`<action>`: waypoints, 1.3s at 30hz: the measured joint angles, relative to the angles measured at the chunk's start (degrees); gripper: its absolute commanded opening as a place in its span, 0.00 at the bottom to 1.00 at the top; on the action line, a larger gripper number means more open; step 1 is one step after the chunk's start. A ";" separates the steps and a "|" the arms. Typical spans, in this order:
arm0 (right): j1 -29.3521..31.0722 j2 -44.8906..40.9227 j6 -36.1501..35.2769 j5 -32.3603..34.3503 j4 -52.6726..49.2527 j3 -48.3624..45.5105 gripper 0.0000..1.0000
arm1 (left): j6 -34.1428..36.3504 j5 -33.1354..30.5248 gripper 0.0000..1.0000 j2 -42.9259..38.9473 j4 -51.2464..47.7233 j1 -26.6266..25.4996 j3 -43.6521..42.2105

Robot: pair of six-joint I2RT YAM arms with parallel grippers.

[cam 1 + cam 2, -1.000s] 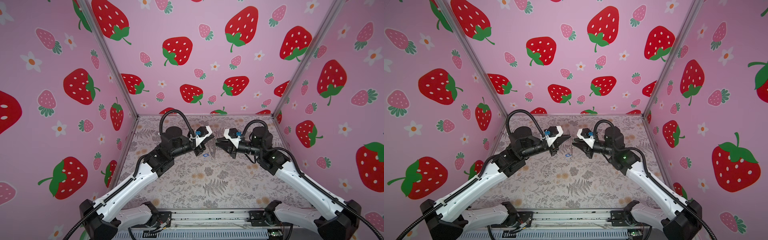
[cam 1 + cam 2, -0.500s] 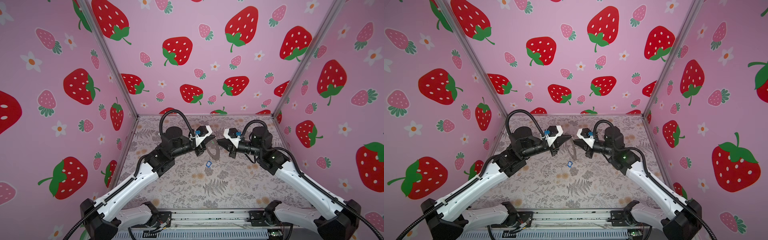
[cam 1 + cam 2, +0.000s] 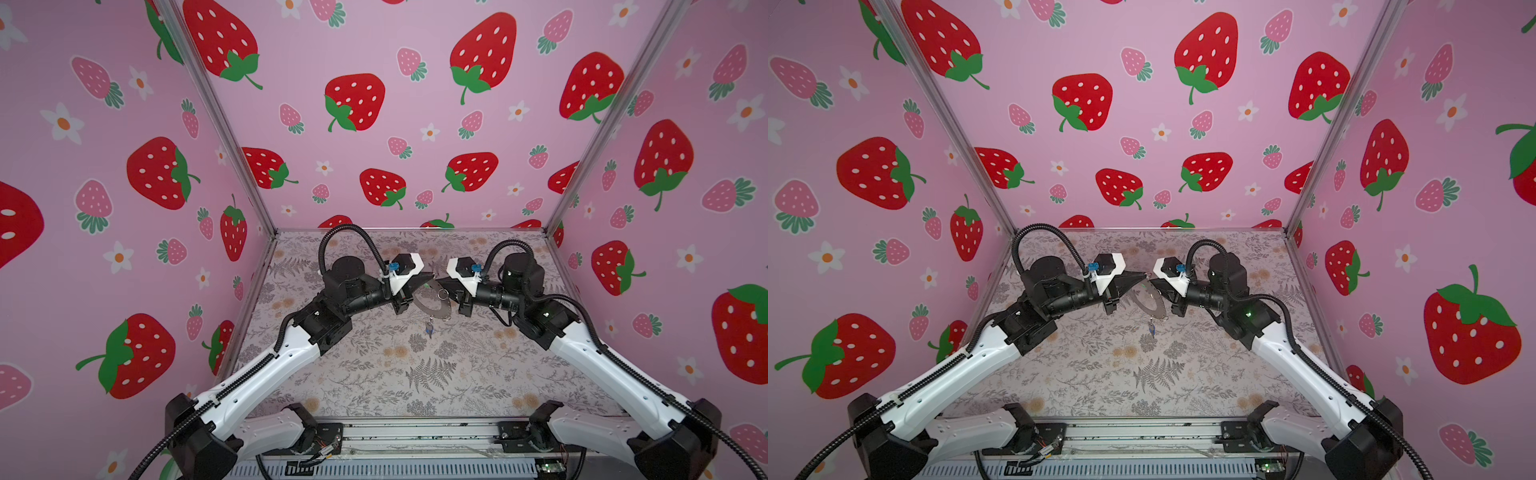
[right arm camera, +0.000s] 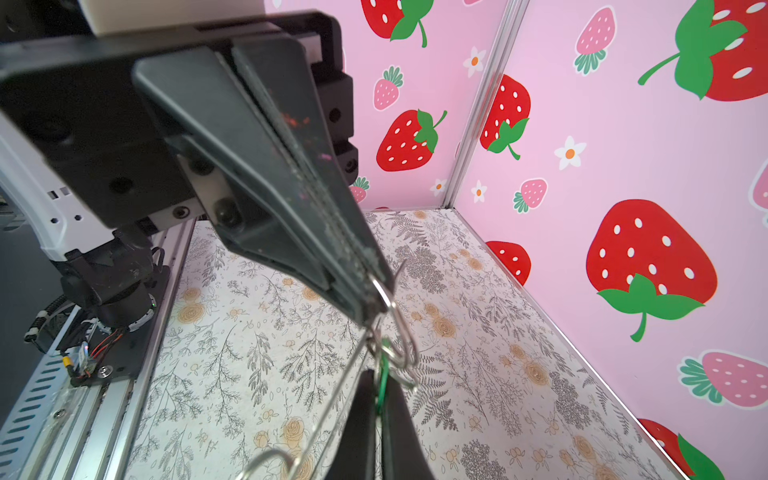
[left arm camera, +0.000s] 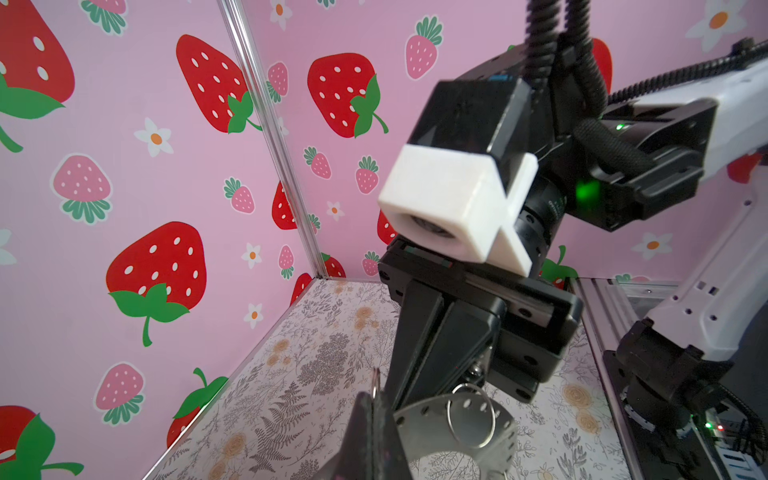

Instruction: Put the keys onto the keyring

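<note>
Right wrist: right gripper (image 4: 379, 379) jaws together, clamped on green key (image 4: 384, 372), edge-on between the tips. Left wrist: left gripper (image 5: 371, 399) jaws together, pinching keyring (image 5: 503, 432) at its rim, ring held aloft; small wire ring (image 5: 469, 415) sits on keyring's face. Both top views: blue key (image 3: 429, 328) hangs just under keyring, green key near keyring's upper edge, grippers tip to tip there
</note>
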 measured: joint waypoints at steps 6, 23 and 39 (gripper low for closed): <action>0.20 0.02 -1.68 1.05 -1.16 0.02 0.24 | -1.18 2.75 0.00 0.79 1.53 0.94 -0.37; -2.08 -7.04 -7.19 3.08 -4.48 1.07 0.22 | -3.28 10.82 0.00 0.87 4.09 4.00 -0.83; -2.08 -4.07 -5.64 -4.39 -4.52 2.60 0.17 | -3.21 13.77 0.00 1.14 3.91 4.04 -0.83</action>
